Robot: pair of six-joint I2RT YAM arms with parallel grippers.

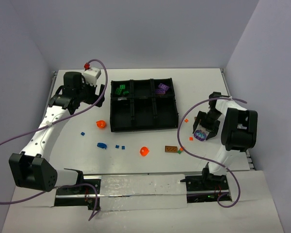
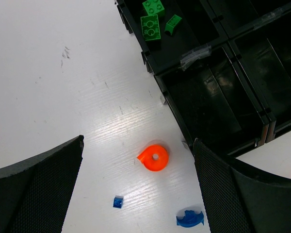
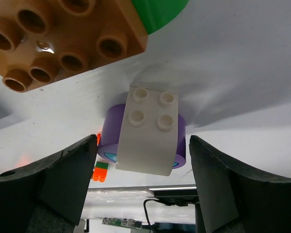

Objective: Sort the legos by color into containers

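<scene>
Across the white desk point(image 1: 136, 141), the black tray point(image 1: 140, 128) sits toward the far side, between the two arms. Left claw point(image 2: 138, 194) hangs wide open and empty over the desk just beside the tray's left side, with an orange round piece point(image 2: 154, 158) below it. Right claw point(image 3: 143, 184) sits right of the tray, its jaws parted to either side of a purple round piece point(image 3: 111, 133) carrying a white brick point(image 3: 148, 131); whether the pads press on it I cannot tell. Green legos point(image 1: 120, 90) lie in the far left compartment, purple ones point(image 1: 162, 88) in the far right. Loose on the desk before the tray lie a brown plate point(image 1: 171, 149), a second orange piece point(image 1: 144, 151), a blue piece point(image 1: 102, 145) and tiny blue bricks point(image 1: 119, 146).
</scene>
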